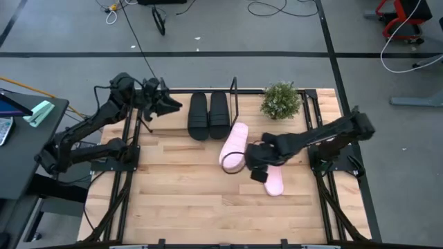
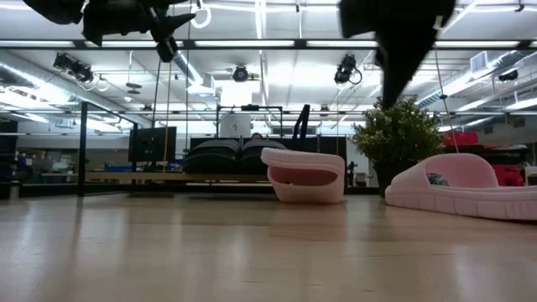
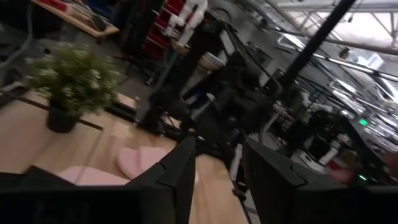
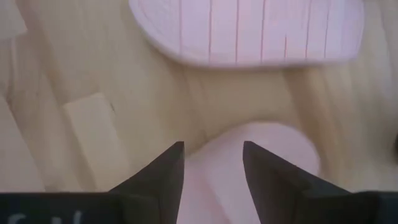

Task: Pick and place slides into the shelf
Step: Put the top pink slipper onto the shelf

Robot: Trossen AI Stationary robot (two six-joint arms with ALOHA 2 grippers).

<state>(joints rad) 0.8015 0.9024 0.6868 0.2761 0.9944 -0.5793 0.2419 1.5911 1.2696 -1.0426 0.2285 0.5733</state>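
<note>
The nearer pink slide (image 1: 274, 181) lies flat on the bench (image 1: 180, 200), just beside the second pink slide (image 1: 233, 146), which also lies flat. It looks light, soft and springy (foam, by my guess), so the wide strap or a side edge seems the best hold. Its long axis runs roughly front to back, slightly slanted; I cannot tell which end is the toe. The two black slides (image 1: 208, 115) already sit in the shelf (image 1: 234, 93). The right tool (image 4: 212, 163) hovers over the pink slide, fingers apart, empty. The left tool (image 3: 219, 168) waits high by the shelf's left end, fingers parted.
</note>
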